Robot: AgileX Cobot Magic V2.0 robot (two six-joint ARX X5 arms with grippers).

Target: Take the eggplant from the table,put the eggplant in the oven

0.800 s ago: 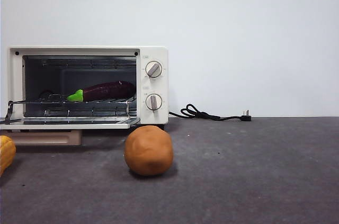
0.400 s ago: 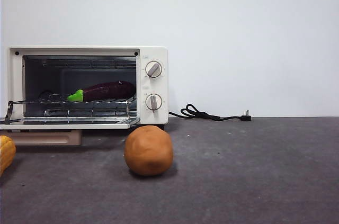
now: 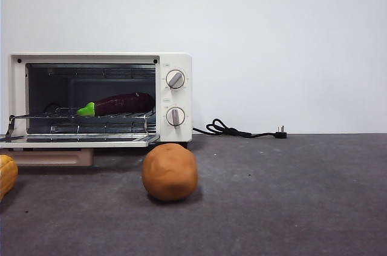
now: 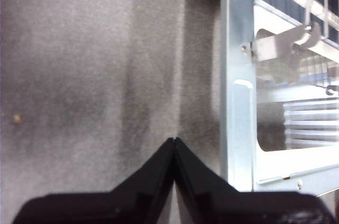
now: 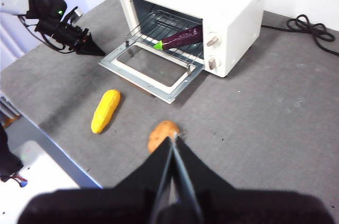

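Observation:
The eggplant (image 3: 118, 104), dark purple with a green cap, lies on the wire rack inside the oven (image 3: 175, 62), whose door hangs open. From high above, the right wrist view shows the eggplant (image 5: 181, 38) in the oven (image 5: 222, 7) too. My right gripper (image 5: 174, 139) is shut and empty, well above the table (image 5: 275, 102). My left gripper (image 4: 175, 140), also shut and empty, hovers over the table (image 4: 79, 75) just beside the open door's corner (image 4: 237, 107). It shows as a left gripper (image 5: 99, 52) left of the door. Neither arm appears in the front view.
A round orange-brown ball (image 3: 170, 171) sits on the table in front of the oven's knobs. A yellow ribbed item (image 5: 105, 110) lies left of it, near the table's front edge. The oven's black power cord (image 3: 239, 130) trails to the right by the wall.

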